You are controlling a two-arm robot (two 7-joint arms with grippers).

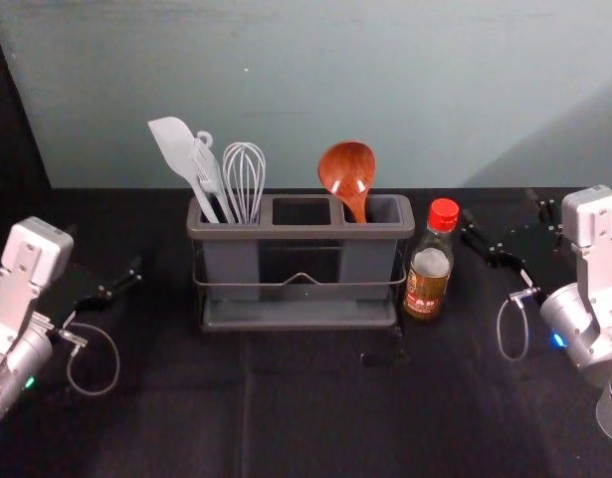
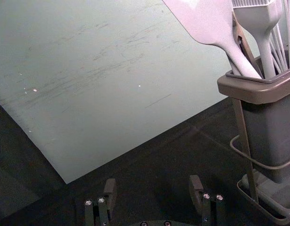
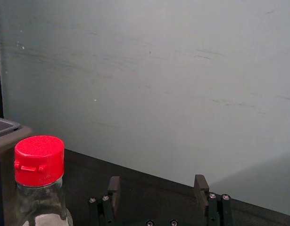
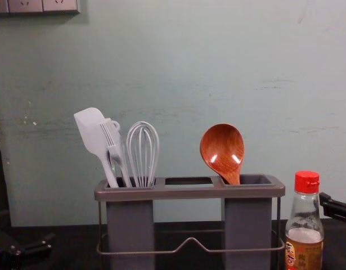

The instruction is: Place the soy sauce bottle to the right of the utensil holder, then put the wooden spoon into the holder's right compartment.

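- Red-capped and upright, the bottle (image 1: 425, 289) stands just to the right of the holder (image 1: 298, 233), its placing apparently complete; whether the two touch is hard to say, with glass and rim so close.
- The spoon (image 1: 347, 169) rises bowl-up from the right compartment (image 1: 386, 209), its handle down inside, so the second half of the job also looks done.
- To the left in the same rack, a spatula (image 1: 174, 144), a brush (image 4: 112, 140) and a whisk (image 1: 244, 184) share the left compartment, while the middle one (image 1: 302, 211) holds nothing.
- Near the bottle, on its right, the right gripper (image 3: 158, 184) is released, fingers spread and grasping nothing.
- Off to the holder's left, the left gripper (image 2: 153, 187) is likewise unclenched, with nothing between its fingers.
- Nothing in the order appears to remain, save perhaps drawing the right arm clear without knocking the bottle.
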